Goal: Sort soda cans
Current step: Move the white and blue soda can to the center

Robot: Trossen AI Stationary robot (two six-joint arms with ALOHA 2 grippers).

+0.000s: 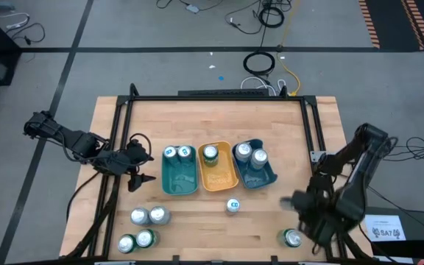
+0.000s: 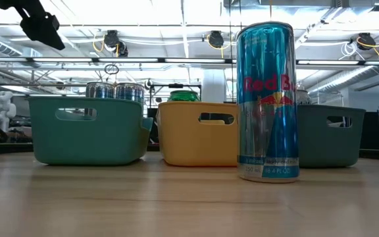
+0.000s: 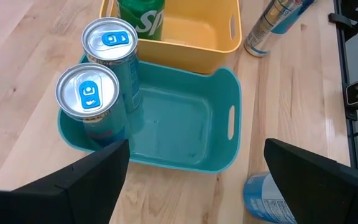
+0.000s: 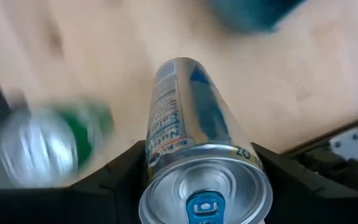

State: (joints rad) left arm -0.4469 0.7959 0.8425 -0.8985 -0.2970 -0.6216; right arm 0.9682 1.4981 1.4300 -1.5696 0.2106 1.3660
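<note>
- Butcher-block table carries three trays in a row near its middle, with soda cans in them and loose on the wood.
- Left arm reaches in from the left side of the table; the left gripper hangs just beside the teal tray with its fingers spread wide and nothing between them.
- Right arm bends over the table's right front corner; the right gripper is clamped on a silver-and-blue can, one finger pressed against either side of it below its top. In the high view that can shows only in part, blurred, at the left of the gripper.
- Teal tray is the leftmost of the three and holds two blue cans, standing upright side by side at its far end.
- Yellow tray sits in the middle, touching the teal one, with one green can upright at its far end.
- Blue tray is on the right and holds two silver-topped cans close together.
- Red Bull can, blue and silver, stands upright alone in front of the yellow tray.
- Four loose cans stand in two pairs near the left front of the table; the front pair is green.
- Single green can stands just beside the right gripper at the right front.
</note>
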